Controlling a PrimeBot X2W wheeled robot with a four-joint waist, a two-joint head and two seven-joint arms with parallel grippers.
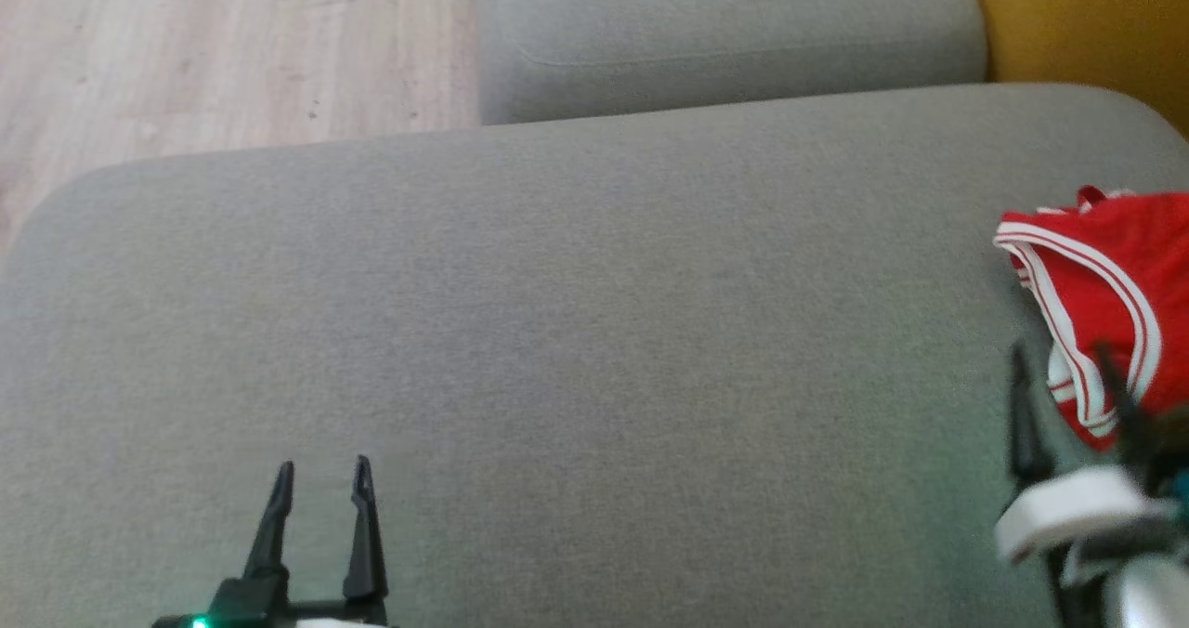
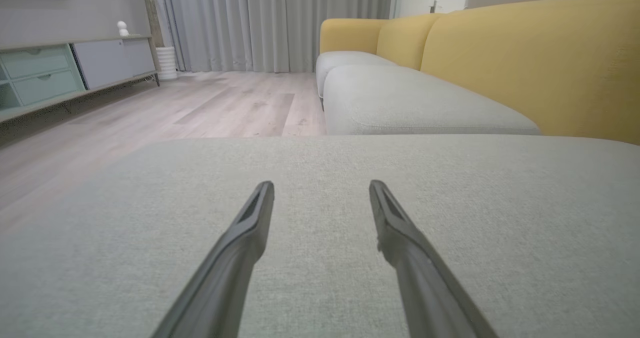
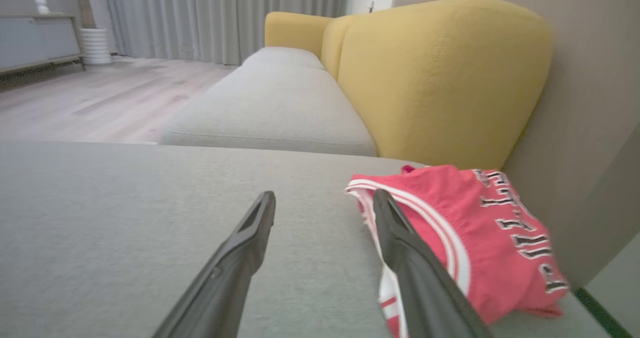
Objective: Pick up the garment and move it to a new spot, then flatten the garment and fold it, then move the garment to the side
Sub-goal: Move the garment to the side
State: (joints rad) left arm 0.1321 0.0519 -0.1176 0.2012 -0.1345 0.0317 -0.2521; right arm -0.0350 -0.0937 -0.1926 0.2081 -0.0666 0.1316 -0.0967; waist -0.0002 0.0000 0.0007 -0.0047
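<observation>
When viewed from the head: red garment (image 1: 1105,303) bunched at far right edge of grey cushion (image 1: 557,331), white-striped trim on top, not flattened, not folded. Left gripper (image 1: 323,465) at lower left, fingers apart, holding nothing, well apart from garment. Right gripper (image 1: 1064,359) at lower right, blurred, fingers apart, tips at near edge of garment. Can't tell contact from here.

Left wrist view: left gripper (image 2: 321,184) spread wide over bare cushion, nothing between fingers, no cloth near.

Right wrist view: right gripper (image 3: 324,193) spread wide, nothing clamped. Garment (image 3: 480,228) crumpled on cushion, just beside and partly behind the right-hand finger, close to yellow backrest (image 3: 430,78). Black-and-white lettering on far side, striped hem on near side.

Handling, as a judgement: thin jersey-type cloth, light, limp, probably a bit slick. Likely to drape and bunch once lifted, no shape of its own. Not fragile. Best hold probably the striped hem nearest the fingers: doubled, thicker, less likely to slip than a single layer. Better to pinch one edge than the whole heap, else hard to spread later. For flattening, probably both grippers on two separate corners. Long reach for the left.
</observation>
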